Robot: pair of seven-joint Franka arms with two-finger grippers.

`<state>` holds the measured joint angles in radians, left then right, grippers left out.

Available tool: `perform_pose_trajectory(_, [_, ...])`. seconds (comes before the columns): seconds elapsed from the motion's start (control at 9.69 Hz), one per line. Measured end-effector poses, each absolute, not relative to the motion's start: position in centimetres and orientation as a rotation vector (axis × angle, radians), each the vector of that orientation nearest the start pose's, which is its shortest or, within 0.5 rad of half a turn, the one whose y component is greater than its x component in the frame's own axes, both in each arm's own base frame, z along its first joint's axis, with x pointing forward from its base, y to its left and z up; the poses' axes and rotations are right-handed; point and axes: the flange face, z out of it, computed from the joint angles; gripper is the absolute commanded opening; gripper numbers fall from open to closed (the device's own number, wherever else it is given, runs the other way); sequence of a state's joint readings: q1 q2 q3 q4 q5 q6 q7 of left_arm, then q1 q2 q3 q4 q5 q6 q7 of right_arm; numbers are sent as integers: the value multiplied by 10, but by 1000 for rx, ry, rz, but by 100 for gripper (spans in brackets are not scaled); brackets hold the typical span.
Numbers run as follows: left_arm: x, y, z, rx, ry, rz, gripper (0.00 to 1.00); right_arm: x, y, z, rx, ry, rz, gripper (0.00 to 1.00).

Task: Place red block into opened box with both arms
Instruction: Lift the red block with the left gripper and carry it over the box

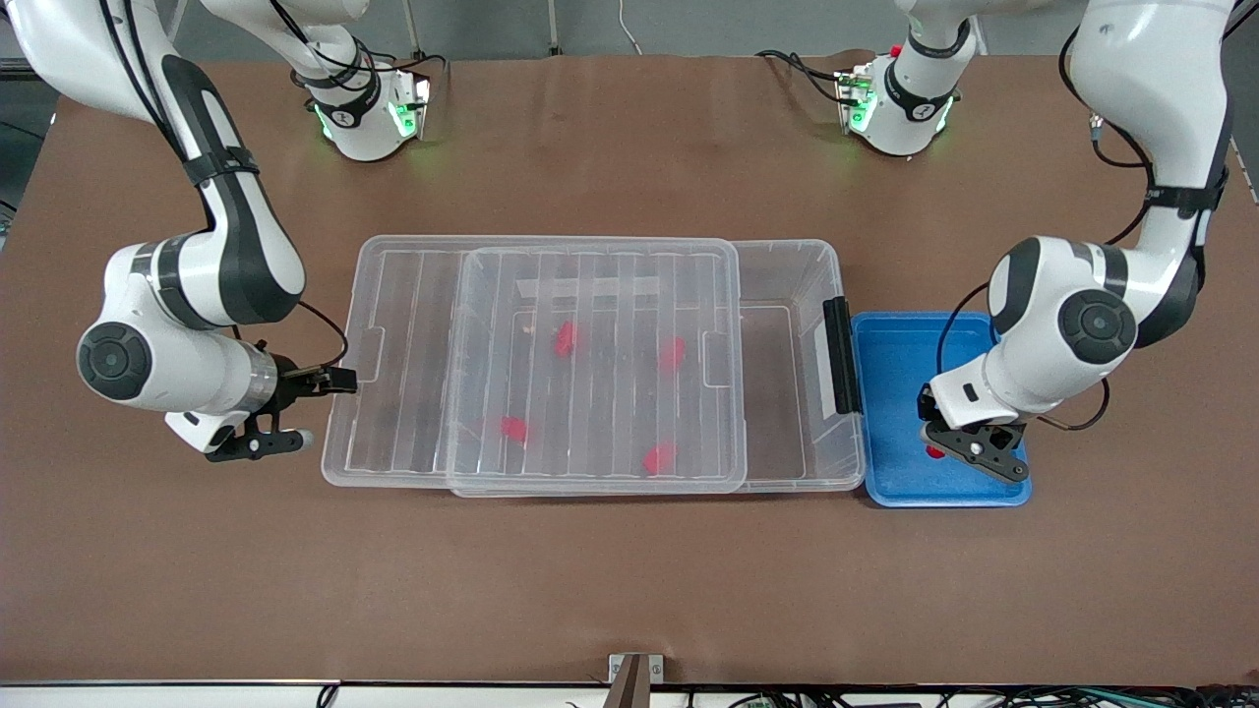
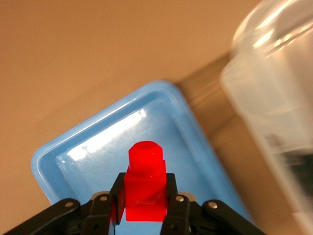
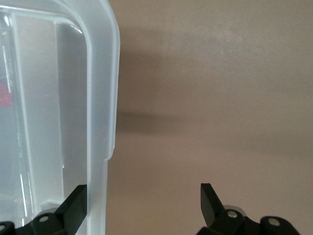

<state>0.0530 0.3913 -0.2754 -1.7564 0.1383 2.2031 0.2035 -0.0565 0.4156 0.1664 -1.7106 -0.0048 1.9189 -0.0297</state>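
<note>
My left gripper (image 1: 969,452) is up above the blue tray (image 1: 890,393), shut on a red block (image 1: 934,451). In the left wrist view the red block (image 2: 145,188) stands upright between the fingers (image 2: 117,198), stud pointing away from the wrist. The clear box (image 1: 797,295) lies in the table's middle. Its ribbed lid (image 1: 590,285) is slid toward the right arm's end, so the end by the tray is uncovered. Several red blocks (image 1: 565,339) show through the lid. My right gripper (image 1: 310,411) is open, with the lid's end rim (image 3: 100,98) between its fingers.
A black latch (image 1: 841,354) stands on the box's end, right beside the blue tray (image 2: 88,147). Bare brown table surrounds the box and tray. The arms' bases (image 1: 369,108) stand along the table edge farthest from the front camera.
</note>
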Motion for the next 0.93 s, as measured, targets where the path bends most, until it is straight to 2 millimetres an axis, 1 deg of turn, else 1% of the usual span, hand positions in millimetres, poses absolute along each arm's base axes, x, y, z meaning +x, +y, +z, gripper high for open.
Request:
perform_pose_trajectory(0.1, [643,-152,391,-3085,629,-99,0,634,55,336,-3060,-218,324,100])
perform_pose_trajectory(0.21, [637,-185,414,-3131,492,-91,0,634,47,336,-3057,-228,333,100])
perform_pose_trajectory(0.31, [627,-220,423,-3166,365,-83,0,633,37,335,-3054,-239,345,100])
perform_pose_trajectory(0.41, [615,-252,422,-3186,251,-71,0,633,25,335,-3054,-238,358,100])
perform_pose_trajectory(0.52, [604,-280,415,-3197,131,-45,0,632,15,336,-3058,-235,372,100])
perform_pose_trajectory(0.62, [597,-300,403,-3204,-2,-15,0,633,8,339,-3062,-233,381,100])
perform_pose_trajectory(0.83, [591,-317,379,-3202,-226,26,0,635,6,343,-3066,-255,382,100])
perform_pose_trajectory(0.93, [588,-320,364,-3208,-290,20,0,636,4,347,-3064,-276,379,100])
